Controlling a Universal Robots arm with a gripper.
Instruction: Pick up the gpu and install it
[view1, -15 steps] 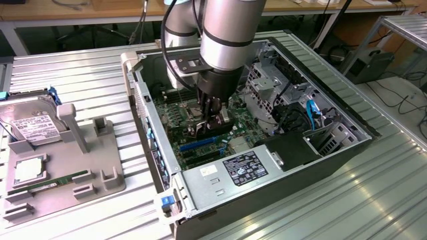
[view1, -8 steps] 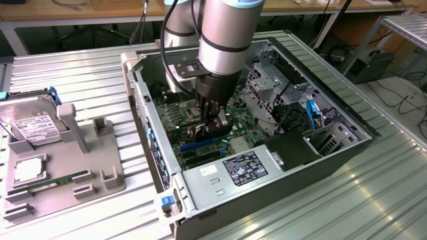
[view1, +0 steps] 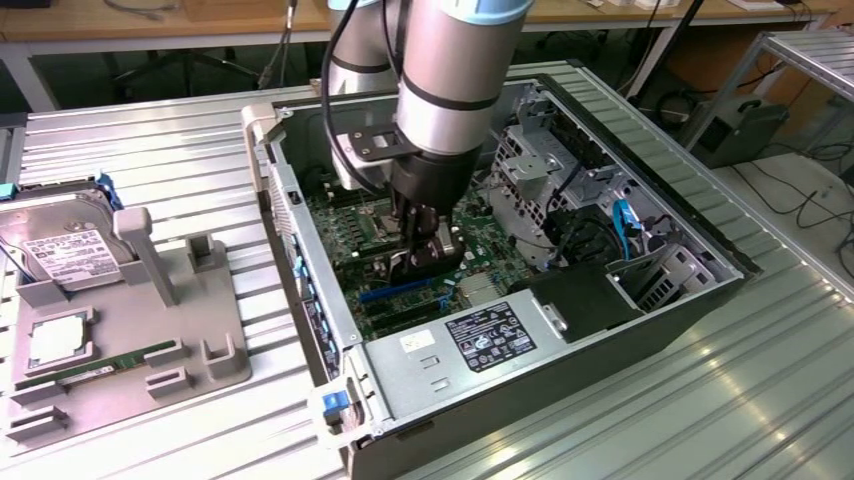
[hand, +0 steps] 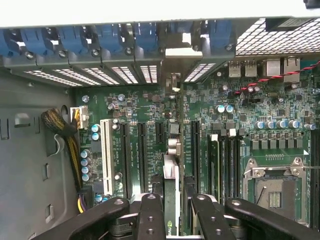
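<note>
The gpu stands on edge between my two fingers, seen end-on in the wrist view as a thin dark card with a pale metal piece at its far end. It hangs over the motherboard's long black expansion slots, in line with an open gap in the case's rear bracket row. In the exterior view my gripper reaches down into the open computer case, shut on the gpu just above the green board. Whether the card's edge touches a slot is hidden.
A grey fixture on the exterior view's left holds a silver hard drive, a green memory stick and a processor chip. Inside the case are the power supply, drive cage, CPU socket and yellow-black cables.
</note>
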